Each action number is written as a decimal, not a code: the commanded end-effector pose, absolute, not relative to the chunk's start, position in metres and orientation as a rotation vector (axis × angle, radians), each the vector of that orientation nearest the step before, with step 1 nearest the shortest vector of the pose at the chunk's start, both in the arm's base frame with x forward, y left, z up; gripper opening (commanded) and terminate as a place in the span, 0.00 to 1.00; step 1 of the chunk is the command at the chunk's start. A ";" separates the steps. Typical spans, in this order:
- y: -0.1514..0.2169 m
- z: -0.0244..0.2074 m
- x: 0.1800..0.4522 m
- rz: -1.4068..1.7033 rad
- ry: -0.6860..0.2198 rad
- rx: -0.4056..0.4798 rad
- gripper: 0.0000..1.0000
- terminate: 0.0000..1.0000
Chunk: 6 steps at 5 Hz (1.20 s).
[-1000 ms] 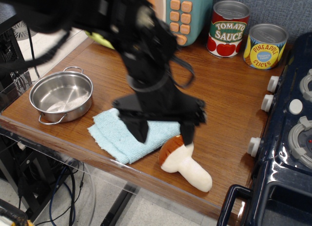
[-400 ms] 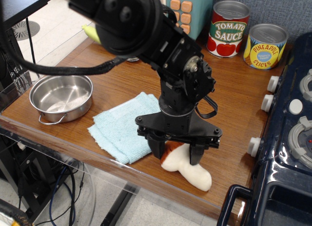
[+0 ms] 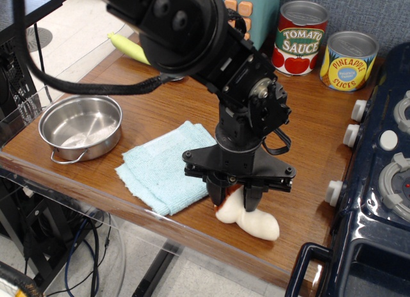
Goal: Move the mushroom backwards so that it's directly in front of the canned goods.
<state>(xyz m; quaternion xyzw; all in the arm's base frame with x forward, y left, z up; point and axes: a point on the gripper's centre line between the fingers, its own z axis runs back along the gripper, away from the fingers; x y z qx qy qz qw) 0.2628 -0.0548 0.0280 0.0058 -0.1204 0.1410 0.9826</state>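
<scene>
Brown wooden tabletop fills most of the frame, with a dark toy stove along the right edge and a grey-blue wall behind. At the upper right stand the canned goods, tomato sauce beside pineapple slices, close between the toy microwave and the stove.

Low in the middle of the frame, near the front edge of the table, lies the mushroom. A second ago the gripper hung with its fingers spread wide, one over the light blue cloth and one at the cap. Since then it has swung across and settled so both fingers straddle the cap end, and they have drawn closer together. From here I would say they are pinching the cap, though the black body hides the contact, so I can't swear to a firm hold. Only the cream stem pokes out toward the lower right.

That reads to me as the grasp being made; the carry back toward the cans has not begun. A steel pot sits at the left, out of the way.
</scene>
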 end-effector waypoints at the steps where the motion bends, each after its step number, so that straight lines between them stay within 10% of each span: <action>1: -0.035 0.064 0.269 0.350 -0.307 -0.043 0.00 0.00; 6: -0.016 0.100 0.398 0.585 -0.314 -0.045 0.00 0.00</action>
